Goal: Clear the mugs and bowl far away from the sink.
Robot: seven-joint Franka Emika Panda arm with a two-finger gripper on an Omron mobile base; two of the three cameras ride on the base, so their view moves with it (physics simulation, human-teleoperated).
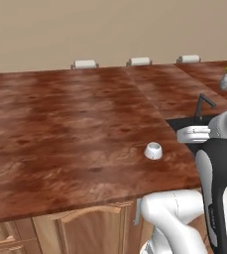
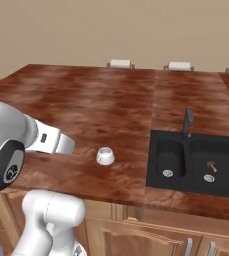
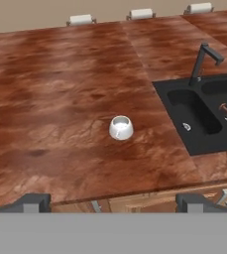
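Now hanging wide open over the near edge of the bench (image 3: 60,99), jaws gripping nothing, the two dark fingertips (image 3: 33,202) showing far apart at the bottom of the hand view. Just beyond, sitting upright on the wood near the front edge, well left of the sink (image 2: 196,162): white mug (image 3: 121,127). Lying in the larger basin beside a round drain: something small and red (image 2: 211,166), too small to make out. Rising from the sink's back rim: dark faucet (image 2: 187,122). Standing far off at the right: grey vase (image 1: 226,81) with a green sprig.
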